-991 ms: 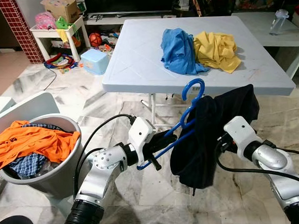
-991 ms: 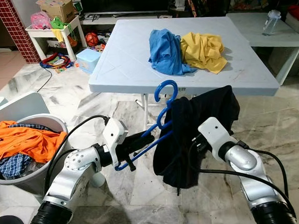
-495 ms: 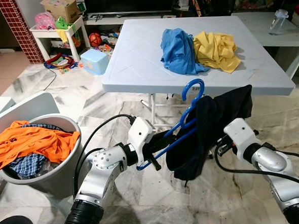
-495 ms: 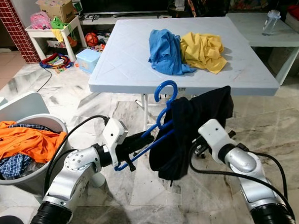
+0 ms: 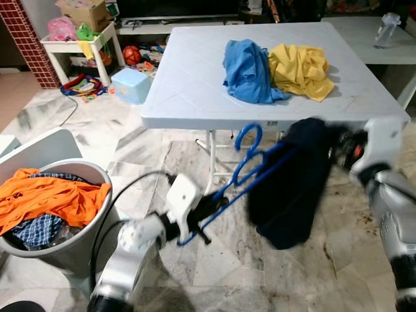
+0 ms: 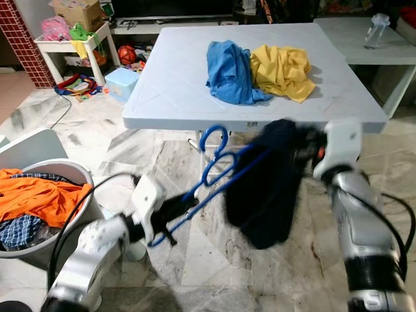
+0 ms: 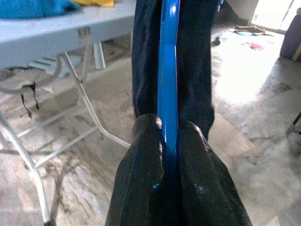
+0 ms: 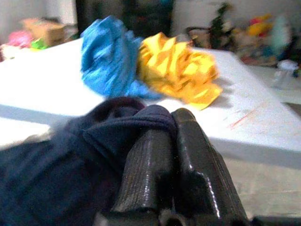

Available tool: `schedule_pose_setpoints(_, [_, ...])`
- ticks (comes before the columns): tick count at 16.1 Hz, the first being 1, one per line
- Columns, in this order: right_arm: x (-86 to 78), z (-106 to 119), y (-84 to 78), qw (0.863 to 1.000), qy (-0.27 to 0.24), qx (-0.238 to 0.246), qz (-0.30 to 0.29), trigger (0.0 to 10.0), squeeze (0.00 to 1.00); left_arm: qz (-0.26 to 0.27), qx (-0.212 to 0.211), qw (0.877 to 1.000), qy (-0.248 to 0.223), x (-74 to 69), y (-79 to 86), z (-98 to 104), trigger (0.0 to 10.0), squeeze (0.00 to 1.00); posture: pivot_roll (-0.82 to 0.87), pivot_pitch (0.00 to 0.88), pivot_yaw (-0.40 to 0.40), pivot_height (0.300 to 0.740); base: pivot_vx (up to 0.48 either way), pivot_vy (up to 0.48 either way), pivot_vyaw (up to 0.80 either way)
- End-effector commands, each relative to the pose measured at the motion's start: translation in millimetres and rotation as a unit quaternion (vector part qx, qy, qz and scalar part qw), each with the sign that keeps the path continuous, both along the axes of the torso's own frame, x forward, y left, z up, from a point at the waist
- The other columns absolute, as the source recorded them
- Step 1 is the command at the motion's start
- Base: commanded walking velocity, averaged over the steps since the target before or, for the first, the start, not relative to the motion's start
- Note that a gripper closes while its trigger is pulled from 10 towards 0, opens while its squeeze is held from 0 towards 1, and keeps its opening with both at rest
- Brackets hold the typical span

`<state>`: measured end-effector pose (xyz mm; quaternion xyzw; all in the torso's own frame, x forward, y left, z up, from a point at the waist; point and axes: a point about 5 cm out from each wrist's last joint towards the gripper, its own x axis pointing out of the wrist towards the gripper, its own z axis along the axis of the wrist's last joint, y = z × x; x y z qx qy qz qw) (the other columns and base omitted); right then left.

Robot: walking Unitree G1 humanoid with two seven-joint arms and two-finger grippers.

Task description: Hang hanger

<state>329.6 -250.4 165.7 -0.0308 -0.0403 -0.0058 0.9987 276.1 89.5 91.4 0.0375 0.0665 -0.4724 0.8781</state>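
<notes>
The right gripper (image 8: 171,141) has swung up and out toward the table (image 5: 189,79) since half a second ago, dragging the dark garment (image 5: 294,182) with it, so the cloth now hangs from that gripper, still draping down between the arms. Its fingers are pinched together on a fold of that garment. The left gripper (image 7: 164,155) has dropped a little and stays clamped on the lower bar of the blue hanger (image 5: 248,171), whose hook points up just in front of the table legs. The hanger runs slanting from that grip up into the cloth, so the garment looks to be being tugged along or over one shoulder of it; the motion blur hides whether the shoulder is actually inside the fabric. By my reading the dressing of the hanger is mid-way and the hanging itself has not begun. To the robot's left stands a grey bin (image 5: 93,237) holding an orange garment (image 5: 41,198) over a checked one. On the table lie a blue garment (image 5: 247,70) and a yellow garment (image 5: 300,69), touching.
</notes>
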Motion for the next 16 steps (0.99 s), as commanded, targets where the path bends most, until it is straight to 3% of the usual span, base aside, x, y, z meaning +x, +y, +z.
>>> schedule_pose_setpoints(1, [5.0,16.0,-10.2,0.998,-0.025,0.018,-0.049,0.0,0.00,-0.021,0.008,1.000,-0.005,-4.9,-1.4,2.7,0.0,0.00,-0.03,0.009,-0.016,0.740,0.000,0.000,0.00])
schedule_pose_setpoints(3, [9.2,16.1,-22.8,0.993,-0.008,-0.010,-0.114,0.1,0.00,-0.035,0.009,0.999,0.004,-11.7,-0.7,0.2,0.0,0.00,-0.03,0.006,-0.023,0.740,0.000,0.000,0.00])
schedule_pose_setpoints(4, [10.0,6.9,-32.5,0.986,0.023,-0.030,-0.163,2.6,0.00,-0.049,0.004,0.999,0.009,-17.0,-1.4,1.4,0.0,0.00,-0.03,0.004,-0.027,0.740,0.000,0.000,0.00])
schedule_pose_setpoints(5, [9.4,3.0,-35.5,0.982,0.035,-0.046,-0.181,9.7,0.00,-0.050,-0.001,0.999,0.014,-18.8,-1.1,2.0,0.0,0.00,-0.03,0.003,-0.028,0.740,0.000,0.000,0.00])
schedule_pose_setpoints(7, [8.4,-4.5,-42.4,0.970,0.062,-0.072,-0.225,10.0,0.00,-0.037,-0.011,0.999,0.026,-21.5,3.5,2.2,0.0,0.00,-0.02,0.000,-0.032,0.740,0.000,0.000,0.00])
schedule_pose_setpoints(9, [6.2,-6.8,-44.0,0.966,0.056,-0.091,-0.237,10.0,0.00,-0.008,-0.022,0.999,0.023,-25.8,10.9,2.8,0.0,0.00,-0.02,0.000,-0.035,0.740,0.000,0.000,0.00])
schedule_pose_setpoints(11, [0.3,-18.1,-47.5,0.959,0.070,-0.107,-0.252,10.0,0.00,0.120,-0.064,0.991,0.020,-19.5,23.2,9.1,0.0,0.00,-0.01,0.000,-0.034,0.740,0.000,0.000,0.00])
schedule_pose_setpoints(12, [-3.7,-23.4,-47.1,0.961,0.072,-0.100,-0.246,10.0,0.00,0.217,-0.072,0.973,0.004,-12.7,35.6,12.7,4.6,0.00,-0.01,0.000,-0.036,0.740,0.000,0.000,0.00])
schedule_pose_setpoints(13, [-6.6,-25.8,-39.0,0.973,0.064,-0.073,-0.208,10.0,0.00,0.287,-0.072,0.955,-0.005,-8.7,46.3,11.5,10.0,0.00,0.00,0.000,-0.037,0.740,0.000,0.000,0.00])
schedule_pose_setpoints(14, [-8.0,-25.6,-29.0,0.984,0.050,-0.049,-0.165,10.0,0.00,0.326,-0.063,0.943,-0.006,-6.6,51.4,9.9,10.0,0.00,-0.01,0.000,-0.034,0.740,0.000,0.000,0.00])
schedule_pose_setpoints(16, [-11.6,-24.7,-14.0,0.993,0.031,-0.041,-0.108,10.0,0.00,0.346,-0.067,0.936,-0.008,-6.0,52.0,11.6,10.0,0.00,-0.01,0.000,-0.029,0.740,0.000,0.000,0.00])
